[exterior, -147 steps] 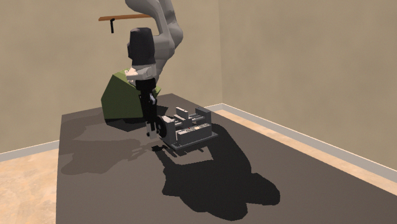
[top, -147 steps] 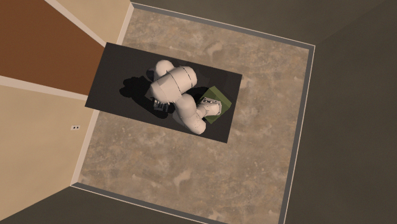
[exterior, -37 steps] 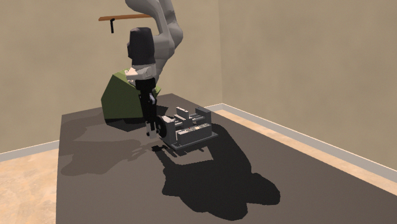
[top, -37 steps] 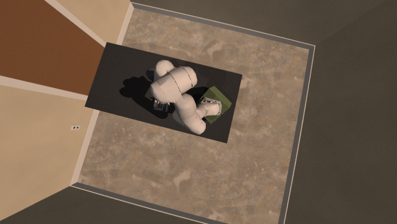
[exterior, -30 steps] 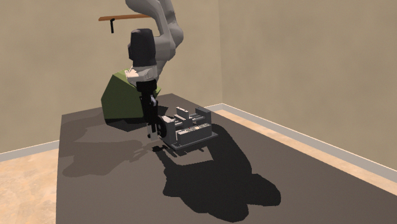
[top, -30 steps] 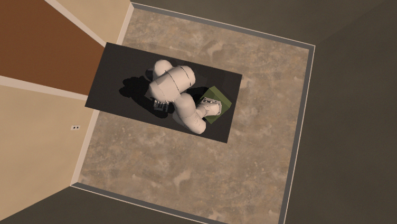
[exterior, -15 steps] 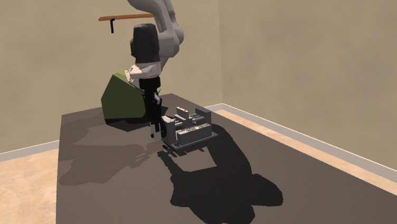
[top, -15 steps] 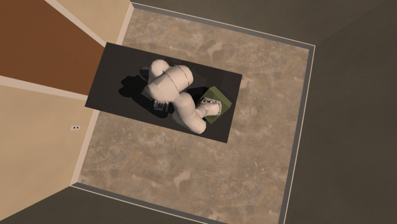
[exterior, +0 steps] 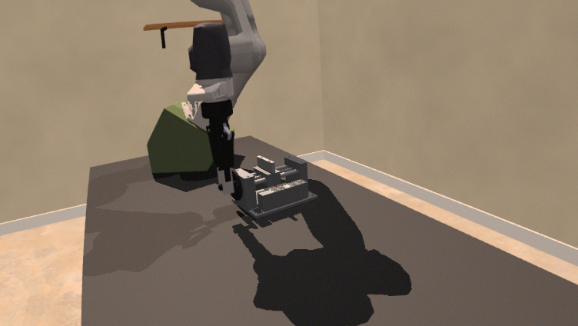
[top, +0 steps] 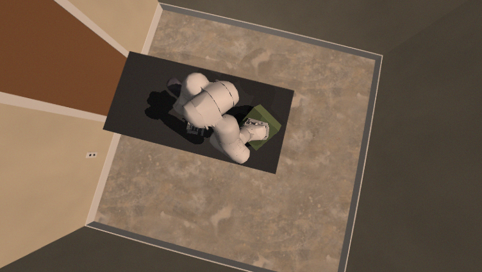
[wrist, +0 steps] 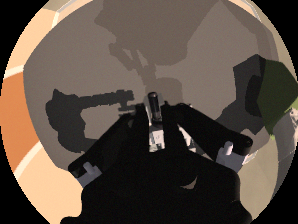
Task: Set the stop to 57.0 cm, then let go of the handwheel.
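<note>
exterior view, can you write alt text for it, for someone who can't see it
A robot arm reaches down, its gripper closed at the black handwheel on the near-left end of a grey metal stop device. The device sits on a dark table, with a large green block behind the arm.

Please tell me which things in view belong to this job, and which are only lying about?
For the job:
- handwheel, with the fingers closed on its handle
- sliding block on rods, probably the stop
- grey base plate

Not for the job, it seems:
- green block
- wall shelf
</note>
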Robot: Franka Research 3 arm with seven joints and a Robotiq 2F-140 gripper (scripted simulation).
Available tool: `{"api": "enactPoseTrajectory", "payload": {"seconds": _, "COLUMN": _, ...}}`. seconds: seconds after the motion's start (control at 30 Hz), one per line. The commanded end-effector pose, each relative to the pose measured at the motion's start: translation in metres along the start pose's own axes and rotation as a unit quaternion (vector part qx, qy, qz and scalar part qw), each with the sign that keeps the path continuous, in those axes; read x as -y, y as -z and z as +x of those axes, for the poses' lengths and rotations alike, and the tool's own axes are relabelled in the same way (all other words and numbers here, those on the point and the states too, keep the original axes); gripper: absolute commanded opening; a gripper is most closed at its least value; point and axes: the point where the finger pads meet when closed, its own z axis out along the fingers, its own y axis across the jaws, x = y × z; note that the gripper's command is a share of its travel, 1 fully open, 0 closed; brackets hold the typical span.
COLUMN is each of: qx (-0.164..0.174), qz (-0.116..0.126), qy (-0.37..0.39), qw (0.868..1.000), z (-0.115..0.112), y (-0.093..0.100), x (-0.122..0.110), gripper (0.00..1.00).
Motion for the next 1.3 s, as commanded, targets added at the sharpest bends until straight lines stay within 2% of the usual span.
{"api": "enactPoseTrajectory", "payload": {"seconds": 0.0, "qx": -0.001, "qz": -0.002, "qy": 0.002, "qw": 1.000, "z": 0.001, "y": 0.005, "x": -0.003, "gripper": 0.04}}
{"api": "enactPoseTrajectory", "payload": {"seconds": 0.4, "qx": -0.001, "qz": -0.002, "qy": 0.002, "qw": 1.000, "z": 0.002, "y": 0.017, "x": -0.020, "gripper": 0.04}}
{"api": "enactPoseTrajectory", "payload": {"seconds": 0.67, "qx": -0.001, "qz": -0.002, "qy": 0.002, "qw": 1.000, "z": 0.002, "y": 0.018, "x": -0.036, "gripper": 0.04}}
{"api": "enactPoseTrajectory", "payload": {"seconds": 0.93, "qx": -0.001, "qz": -0.002, "qy": 0.002, "qw": 1.000, "z": 0.002, "y": 0.001, "x": -0.057, "gripper": 0.04}}
{"api": "enactPoseTrajectory", "payload": {"seconds": 1.27, "qx": -0.001, "qz": -0.002, "qy": 0.002, "qw": 1.000, "z": 0.002, "y": -0.015, "x": -0.060, "gripper": 0.04}}
